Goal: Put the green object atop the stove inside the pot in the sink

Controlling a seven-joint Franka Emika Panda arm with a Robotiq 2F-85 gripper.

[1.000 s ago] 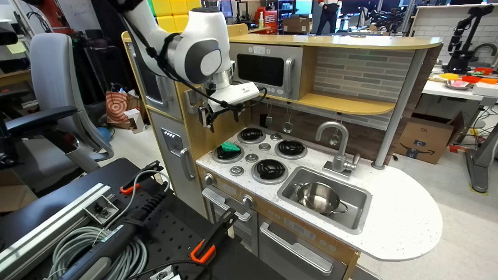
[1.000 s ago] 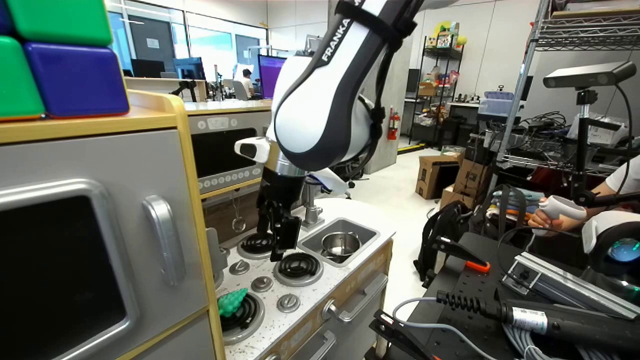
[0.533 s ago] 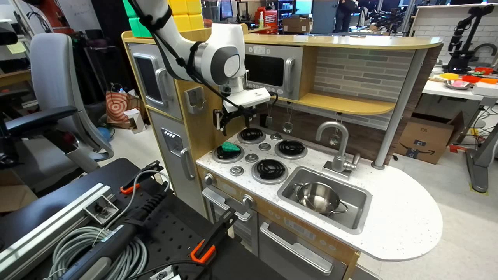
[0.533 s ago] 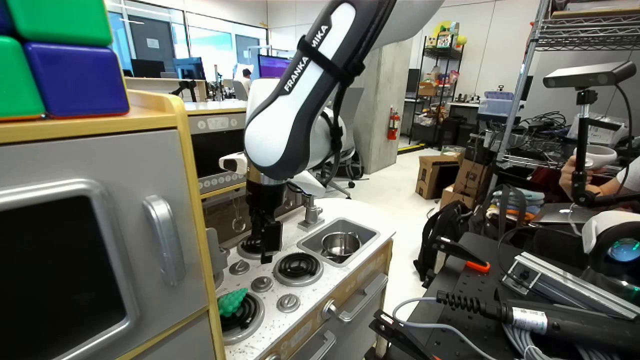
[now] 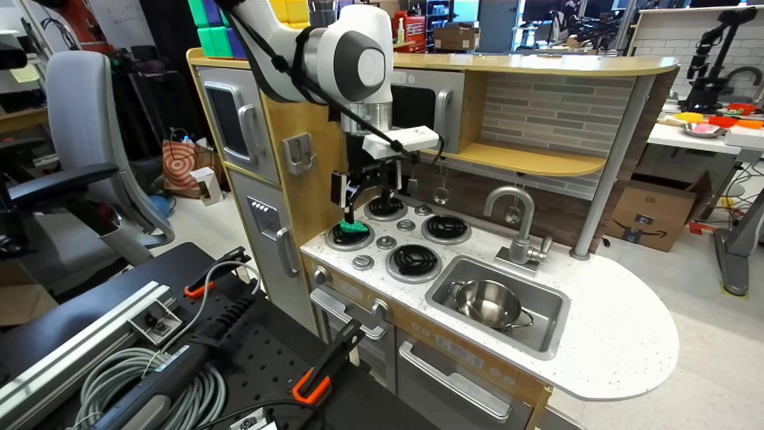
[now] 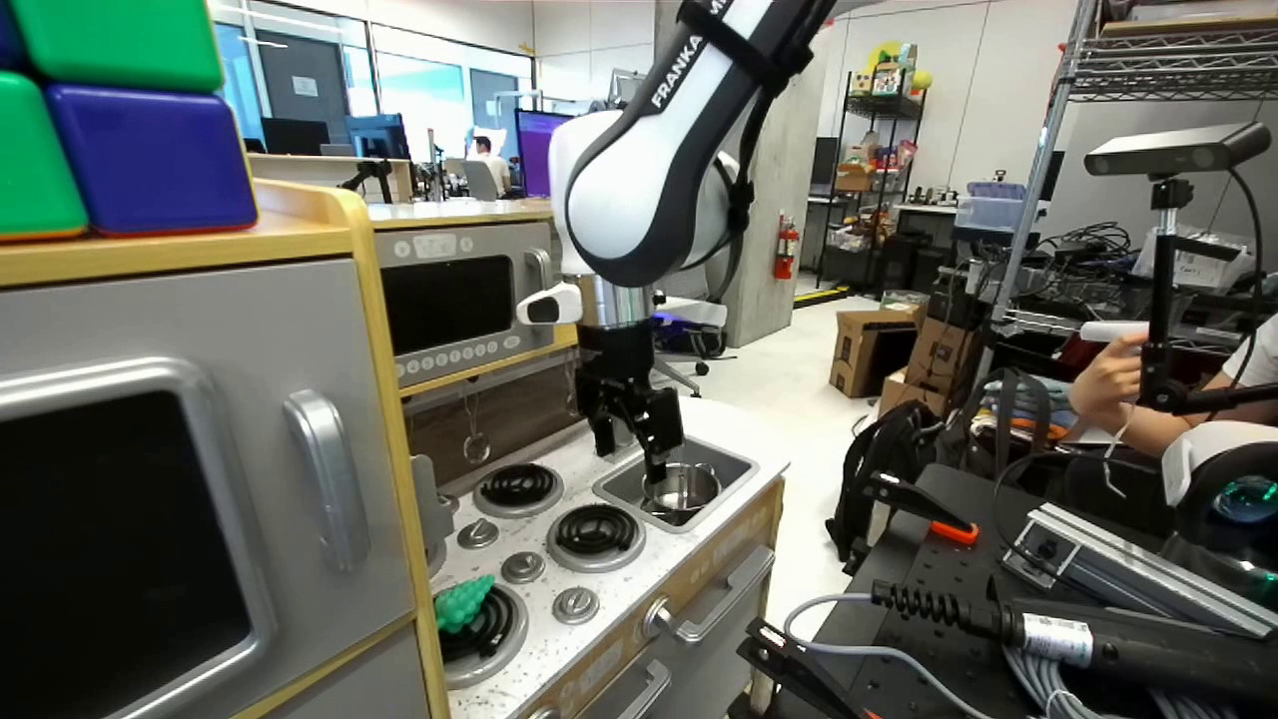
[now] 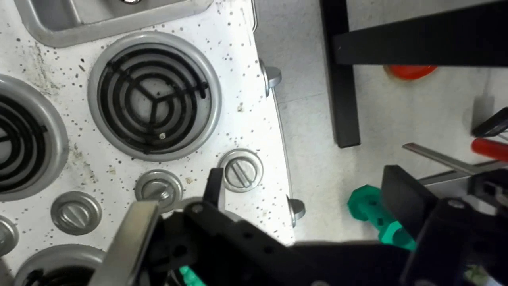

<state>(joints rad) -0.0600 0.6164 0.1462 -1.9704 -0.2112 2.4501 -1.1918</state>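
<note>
As green object point(image 6: 462, 605) tops stove burner point(image 6: 496, 627), long axis runs roughly toward sink point(image 6: 736, 469).

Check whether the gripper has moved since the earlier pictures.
Yes: in an exterior view, the gripper has moved rightward across the picture, toward the sink, and now partly hides the pot.

- Both exterior views share stove point(image 5: 403, 237) and sink point(image 5: 548, 319), from above.
- In an exterior view, a cabinet door point(image 6: 255, 399) stands close.
- Wrist view: near, facing down.
</note>
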